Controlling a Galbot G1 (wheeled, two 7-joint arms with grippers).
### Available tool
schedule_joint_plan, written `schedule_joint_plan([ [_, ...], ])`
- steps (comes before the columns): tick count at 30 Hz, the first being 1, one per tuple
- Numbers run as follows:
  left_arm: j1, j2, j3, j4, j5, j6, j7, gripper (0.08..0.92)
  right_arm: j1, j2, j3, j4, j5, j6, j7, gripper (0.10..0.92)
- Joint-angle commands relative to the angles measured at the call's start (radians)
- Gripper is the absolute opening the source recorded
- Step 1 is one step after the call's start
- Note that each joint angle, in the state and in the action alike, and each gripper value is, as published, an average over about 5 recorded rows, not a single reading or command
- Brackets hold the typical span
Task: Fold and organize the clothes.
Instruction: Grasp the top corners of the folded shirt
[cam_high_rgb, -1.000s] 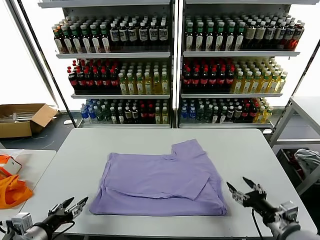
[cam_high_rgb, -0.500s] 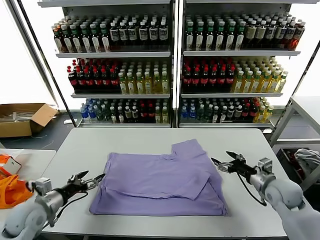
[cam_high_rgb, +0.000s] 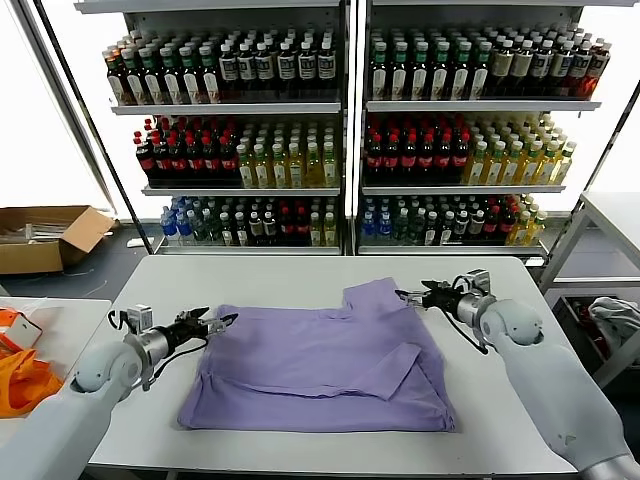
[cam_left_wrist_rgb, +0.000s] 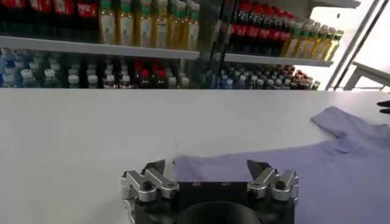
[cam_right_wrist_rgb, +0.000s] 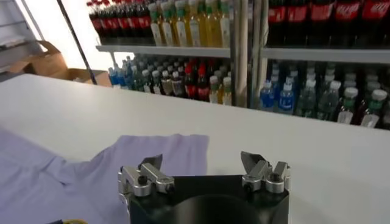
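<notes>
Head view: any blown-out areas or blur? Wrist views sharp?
Head view: windows either side of the shelves are blown out white; T-shirt evenly lit with soft fold shadows. Left wrist view: bottles soft, left gripper sharp. Right wrist view: backlit white top left, bottles blurred, right gripper crisp.
</notes>
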Motion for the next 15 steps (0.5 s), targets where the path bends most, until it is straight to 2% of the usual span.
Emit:
schedule_joint_plan([
  [1,-0.184,-0.026,0.139,0.174,0.013,-0.002,0.013,0.822,0.102,0.068,-0.076,-0.116,-0.017,-0.021,-0.001,0.823],
  [7,-0.152,-0.034,0.135,0.176,0.022,-0.001,0.016,0.823,0.089,0.071,-0.088,-0.112,-0.019,-0.019,0.009,0.811],
  [11,-0.128,-0.039,0.125,0.171,0.029,0.005,0.015,0.814,0.082,0.072,-0.095,-0.11,-0.027,-0.027,0.012,0.698],
  [15,-0.098,-0.036,0.112,0.145,0.029,0.018,0.017,0.724,0.071,0.074,-0.088,-0.106,-0.03,-0.032,0.009,0.576],
])
